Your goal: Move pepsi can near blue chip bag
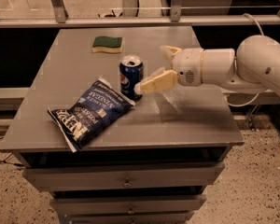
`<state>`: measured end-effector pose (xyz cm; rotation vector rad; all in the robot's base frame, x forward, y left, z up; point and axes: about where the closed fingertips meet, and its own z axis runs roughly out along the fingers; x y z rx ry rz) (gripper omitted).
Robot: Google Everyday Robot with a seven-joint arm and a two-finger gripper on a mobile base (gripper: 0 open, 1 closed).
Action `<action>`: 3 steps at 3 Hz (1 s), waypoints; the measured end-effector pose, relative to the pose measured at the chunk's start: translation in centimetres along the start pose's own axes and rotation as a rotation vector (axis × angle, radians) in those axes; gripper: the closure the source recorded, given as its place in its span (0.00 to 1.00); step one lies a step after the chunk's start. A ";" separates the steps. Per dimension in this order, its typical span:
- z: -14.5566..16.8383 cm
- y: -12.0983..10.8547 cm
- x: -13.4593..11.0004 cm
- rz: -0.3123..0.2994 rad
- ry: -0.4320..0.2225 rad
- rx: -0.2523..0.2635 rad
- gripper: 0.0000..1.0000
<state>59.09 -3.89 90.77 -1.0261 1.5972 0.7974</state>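
Observation:
The pepsi can [131,76] stands upright on the grey table [196,111], touching or nearly touching the upper right corner of the blue chip bag [91,113]. The bag lies flat at the table's front left. My gripper [151,69] is just right of the can, open and empty. Its near finger [156,83] ends close to the can's lower right side. Its far finger [169,51] is apart from the can, further back.
A green-and-yellow sponge [107,44] lies at the back of the table, behind the can. Drawers [126,178] sit under the table top. A metal rail [140,20] runs behind the table. My white arm [252,64] reaches in from the right.

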 end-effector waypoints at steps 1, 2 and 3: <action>-5.0 -2.5 -0.8 -0.008 -0.031 0.054 0.00; -9.6 -5.4 -2.8 -0.045 -0.058 0.147 0.00; -10.0 -5.7 -3.3 -0.052 -0.065 0.156 0.00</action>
